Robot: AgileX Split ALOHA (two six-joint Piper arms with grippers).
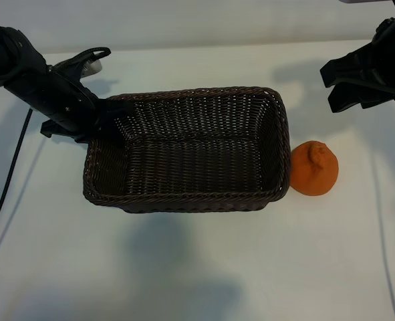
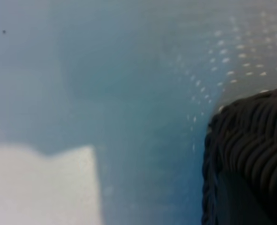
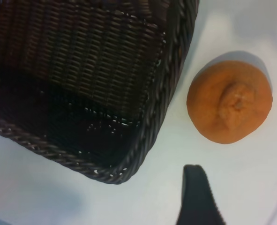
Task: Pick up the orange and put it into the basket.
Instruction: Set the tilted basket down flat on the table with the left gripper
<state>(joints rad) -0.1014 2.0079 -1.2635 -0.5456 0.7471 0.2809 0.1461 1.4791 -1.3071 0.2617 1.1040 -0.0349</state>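
Sitting on the white worktop (image 1: 184,267), the orange (image 1: 314,168) rests just beside the basket's (image 1: 184,200) short side nearest the right arm, touching it or nearly so in the exterior view, knobby stem end up; the wrist view of the right arm shows a thin strip of worktop between fruit and rim, so contact cannot be settled; the basket lies mid-worktop, long sides running across the exterior view, nothing inside it; left tool (image 1: 113,120) sits at the basket's far corner on the left arm's side, its dark fingers over the rim there, closed narrow on the basket rim; the left wrist view shows only that wicker corner (image 2: 250,154) close up against pale worktop; right tool (image 1: 351,83) hangs above the worktop, beyond the orange and apart from it, fingers spread fairly wide, nothing between them; in the right wrist view one dark fingertip (image 3: 197,197) shows with the orange (image 3: 229,101) ahead of it and the basket corner (image 3: 143,140) to the side; a black cable (image 1: 7,180) trails across the worktop below the left arm.
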